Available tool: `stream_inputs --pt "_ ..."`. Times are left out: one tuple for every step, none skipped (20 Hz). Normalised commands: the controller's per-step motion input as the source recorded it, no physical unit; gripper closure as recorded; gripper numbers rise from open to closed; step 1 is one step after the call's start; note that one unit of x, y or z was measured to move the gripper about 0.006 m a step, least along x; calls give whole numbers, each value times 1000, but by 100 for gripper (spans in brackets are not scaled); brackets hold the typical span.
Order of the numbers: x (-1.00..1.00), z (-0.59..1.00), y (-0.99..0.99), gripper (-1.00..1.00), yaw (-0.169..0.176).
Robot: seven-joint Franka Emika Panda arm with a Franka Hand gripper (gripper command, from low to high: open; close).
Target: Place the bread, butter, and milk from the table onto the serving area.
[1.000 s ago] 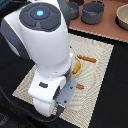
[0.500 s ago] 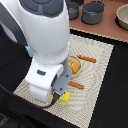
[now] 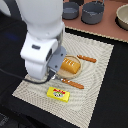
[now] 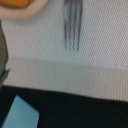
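The bread (image 3: 71, 65) lies on the round tan plate (image 3: 62, 75) on the beige woven serving area (image 3: 95, 85). The butter (image 3: 58, 93) lies flat on the mat in front of the plate, free of the gripper. My gripper (image 3: 50, 76) hangs under the white wrist over the mat, just left of the plate in the exterior view, mostly hidden. In the wrist view no finger crosses the middle and nothing is held. That view shows the mat's hem (image 4: 75, 75), the black table (image 4: 85, 112) and a pale-blue corner of the milk (image 4: 20, 115). The arm hides the milk in the exterior view.
Orange-handled cutlery lies on either side of the plate, one piece behind it (image 3: 86, 58) and one in front of it (image 3: 75, 84). Two grey pots (image 3: 92, 11) and a bowl (image 3: 122, 15) stand on the pinkish-brown board at the back.
The arm has swung mainly toward the exterior view's back, and a little left. The butter, covered by the gripper one second ago, now lies free on the mat.
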Motion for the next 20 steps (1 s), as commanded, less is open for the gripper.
stream_inputs --pt "-871 391 671 -100 36" --pt "-877 374 677 -100 36" --pt "-874 351 686 -100 34" --pt "-871 320 691 -100 33" --pt "-863 280 706 -100 33" --pt "-854 246 706 -100 34" --pt "-814 220 720 -100 38" --pt "-800 197 720 -100 41" --pt "-789 171 720 -100 43" --pt "-786 154 711 -100 46" --pt "-786 109 691 -100 51" --pt "-783 23 669 -100 57" --pt "-797 0 597 -100 65" --pt "-797 -86 537 -100 74" --pt "-797 -169 483 -100 83" --pt "-777 -249 391 -100 94" --pt "-769 -306 260 -100 108" --pt "-754 -346 146 -100 121" --pt "-757 -363 74 -100 136" --pt "-731 -389 26 -100 159"
